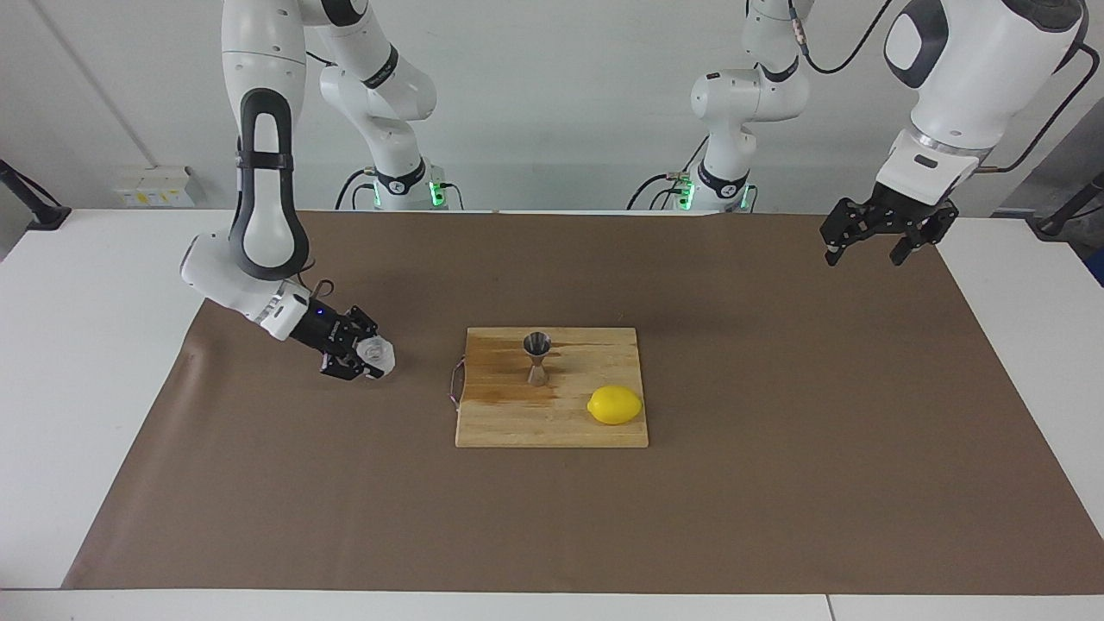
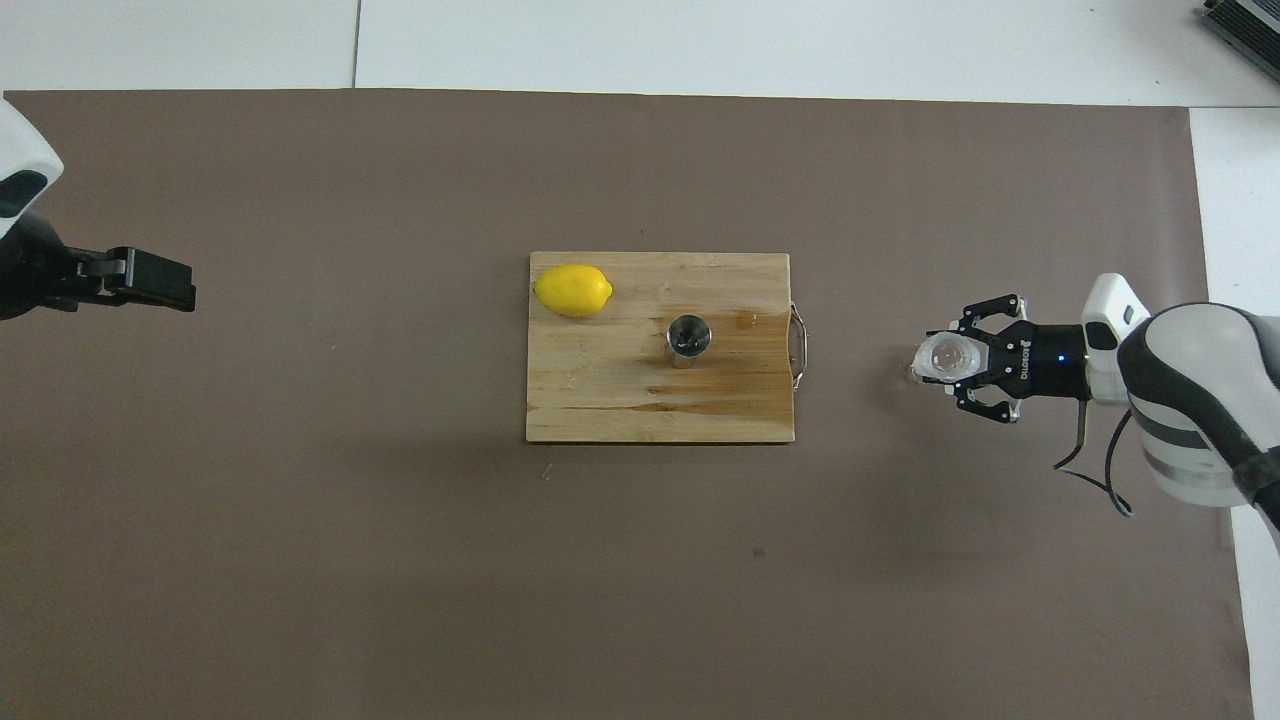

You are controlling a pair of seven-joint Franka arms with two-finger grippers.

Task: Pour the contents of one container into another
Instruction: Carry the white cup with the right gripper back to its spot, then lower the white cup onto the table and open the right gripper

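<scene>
The right gripper pinches a small squat translucent whitish plastic cup low over the brown paper mat covering the counter, toward the right arm's end and well apart from the pale wooden cutting board. The cup sits at or just above the mat; the views do not settle whether it touches. On the board stands a small shiny steel hourglass-shaped jigger, upright, with a yellow lemon near it and farther from the robots. The overhead view shows the jigger's mouth dark inside; whether it holds anything cannot be told, nor whether the cup is empty. With the cup held away from the jigger and low to the mat, the pour looks either finished, with only the set-down and release left, or not yet begun. The left gripper, fingers spread and empty, waits in the air over the mat's edge at the left arm's end.
</scene>
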